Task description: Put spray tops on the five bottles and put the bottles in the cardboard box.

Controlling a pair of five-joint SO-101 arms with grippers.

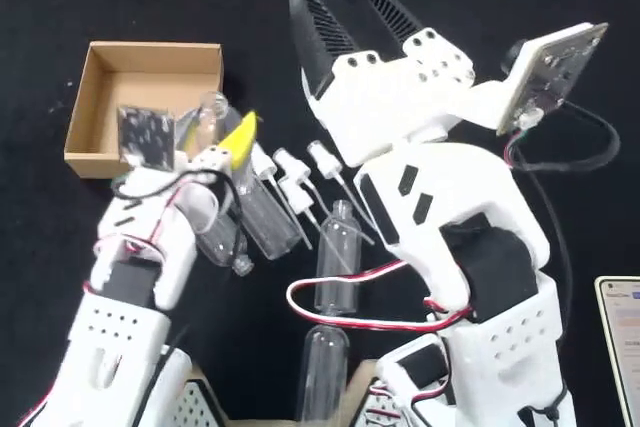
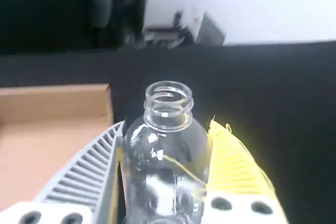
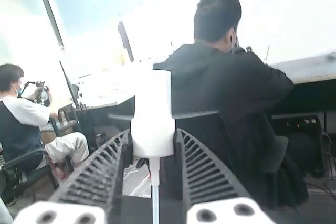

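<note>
Bottles lie scattered on the black worktop [image 1: 40,267] between the two arms. Nearest, at 6 o'clock by the arm bases, one clear bottle [image 1: 322,362] lies on its side without a top. Just beyond it a second bottle [image 1: 338,252] lies lengthwise with its bare neck toward 12 o'clock and a red-and-white cable [image 1: 300,292] crossing its lower end. Off toward 9 o'clock from that one, a third bottle [image 1: 268,215] and a fourth bottle [image 1: 222,242] lie side by side, the fourth partly under the left arm [image 1: 130,287]. Beyond these, loose spray tops [image 1: 292,172] lie in a cluster, their thin tubes running toward 5 o'clock.

Farther on, the left gripper [image 2: 167,127] is closed around the fifth bottle [image 2: 167,150], with the grey finger on one flank and the yellow finger on the other. The bottle's open neck is uncapped. In the high view this pair sits just beside the cardboard box [image 1: 100,162], which stands at 10 o'clock with its open side up.

Farthest, at 12 o'clock, the right gripper [image 3: 152,134] is raised off the worktop. Its fingers are pinched on a white spray top [image 3: 152,114], whose tube hangs down between them.
</note>
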